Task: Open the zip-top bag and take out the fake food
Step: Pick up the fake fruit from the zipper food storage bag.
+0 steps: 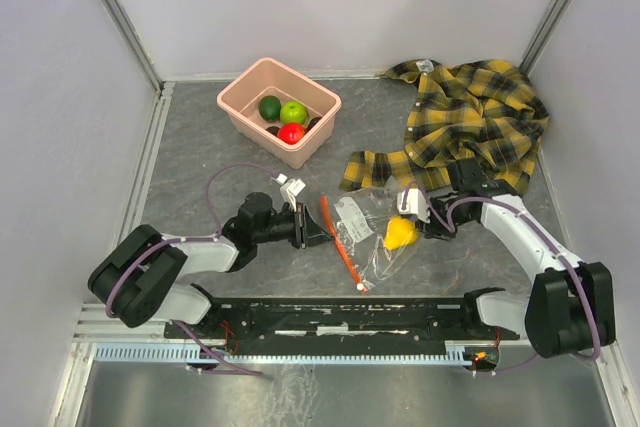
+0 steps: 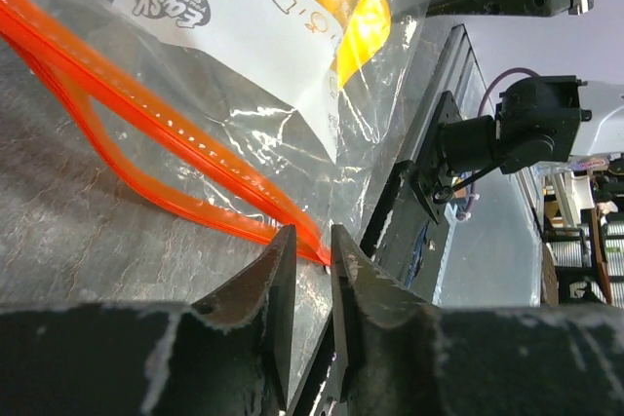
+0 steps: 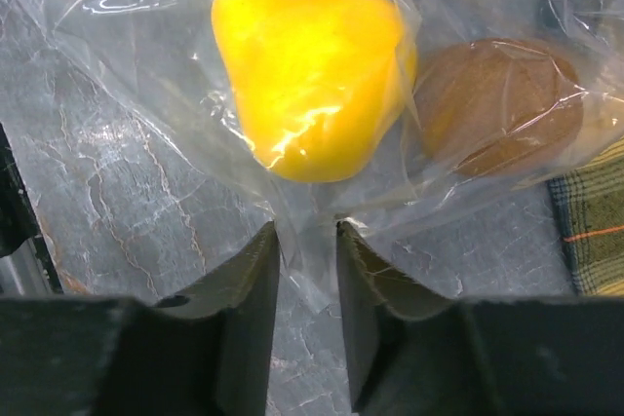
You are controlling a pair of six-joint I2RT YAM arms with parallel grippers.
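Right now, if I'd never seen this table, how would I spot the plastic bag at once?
Start at the grey table and find the yellow-and-black plaid shirt at its far right. Just nearer than the shirt lies the bag, flat and crinkly. Unlike the pink tub, it is see-through, with an orange strip along one edge and a yellow fruit inside.

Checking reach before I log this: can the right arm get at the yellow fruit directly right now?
Probably not: the yellow fruit lies inside the zip-top bag, just ahead of the right gripper, with clear film covering it; the jaws straddle only film.
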